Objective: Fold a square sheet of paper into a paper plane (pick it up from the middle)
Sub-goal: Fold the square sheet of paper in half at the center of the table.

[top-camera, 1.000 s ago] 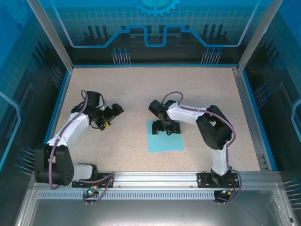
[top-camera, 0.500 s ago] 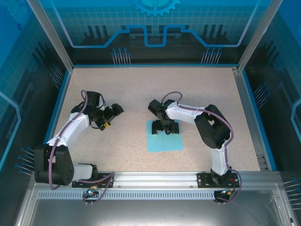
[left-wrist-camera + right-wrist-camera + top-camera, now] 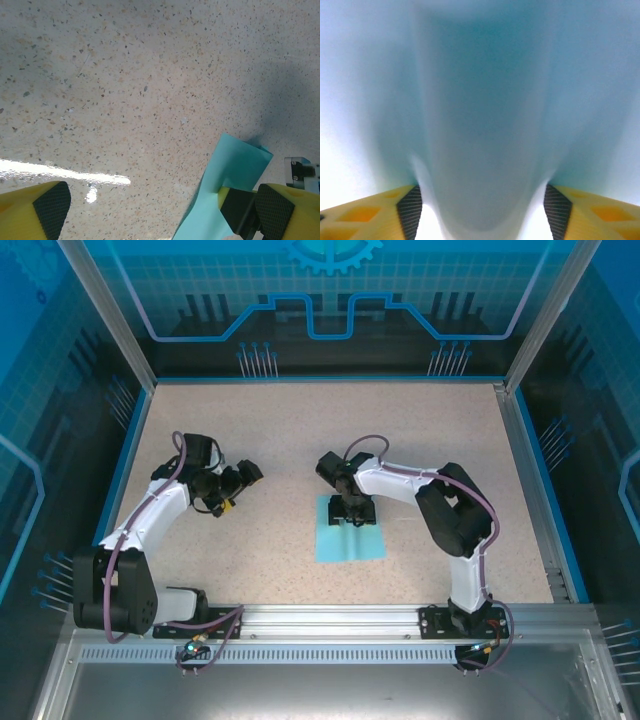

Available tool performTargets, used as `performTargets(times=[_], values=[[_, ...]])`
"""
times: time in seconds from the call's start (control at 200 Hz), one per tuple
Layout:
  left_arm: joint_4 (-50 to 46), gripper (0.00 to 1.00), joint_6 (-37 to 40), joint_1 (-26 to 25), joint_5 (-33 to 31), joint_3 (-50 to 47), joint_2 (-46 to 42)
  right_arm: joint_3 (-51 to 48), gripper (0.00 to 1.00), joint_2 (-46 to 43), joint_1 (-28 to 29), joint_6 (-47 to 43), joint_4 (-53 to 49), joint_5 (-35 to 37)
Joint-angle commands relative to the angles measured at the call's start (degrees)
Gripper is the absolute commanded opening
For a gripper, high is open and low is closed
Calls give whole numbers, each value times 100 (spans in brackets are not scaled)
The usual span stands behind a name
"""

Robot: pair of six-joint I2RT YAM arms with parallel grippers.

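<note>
A: Where is the square sheet of paper point(image 3: 350, 542)?

B: On the speckled counter point(image 3: 300, 430), with bare counter on every side of it. It is light blue and unfolded. It does not lie fully flat: from above, its far edge looks drawn in narrower than its near edge.

A: Right arm point(image 3: 440, 505)?

B: It reaches in from the sheet's right side. Its head stands over the far-middle part of the sheet.

A: Right jaws?

B: Part-way in, not wide. In the right wrist view the sheet point(image 3: 480, 125) rises as a rounded hump between the two dark pads point(image 3: 411, 212). The hump meets a pad on each flank, so I log it as a pinch on the paper. The view is blurred, so I cannot tell how firm the pinch is.

A: Has the sheet left the counter?

B: From above, the near part rests on the counter. Under the head I cannot tell.

A: Left arm point(image 3: 160, 505)?

B: To the left of the sheet and well apart from it, with its head pointing toward the sheet.

A: Left jaws?

B: Wide open, with the pads point(image 3: 50, 207) far apart and bare counter between them. They touch nothing.

A: Anything more from the left wrist view?

B: One corner of the sheet point(image 3: 235, 165) shows, with its edge curled up off the counter. A dark finger of the right arm point(image 3: 239, 212) stands on the sheet beside that corner.
</note>
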Motion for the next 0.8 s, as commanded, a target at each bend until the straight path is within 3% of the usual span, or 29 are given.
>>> performTargets(times=[0.0, 0.135, 0.25, 0.53, 0.675, 0.795], values=[[-14, 99, -55, 55, 217, -107, 23, -262, 55, 17, -33, 37, 191, -115], [214, 97, -183, 42, 439, -325, 6, -351, 35, -357, -9, 83, 407, -308], [520, 93, -314, -14, 628, -568, -45, -723, 25, -844, -17, 11, 1177, -817], [1346, 84, -538, -636, 974, -933, -99, -1896, 25, -1922, -280, 232, 3868, -2916], [1939, 80, -791, -1068, 1111, -1089, -109, -2196, 26, -1738, -502, 377, 4349, -3290], [2192, 77, -933, -1336, 1081, -1163, -50, -2215, 29, -1464, -626, 121, 4094, -3137]])
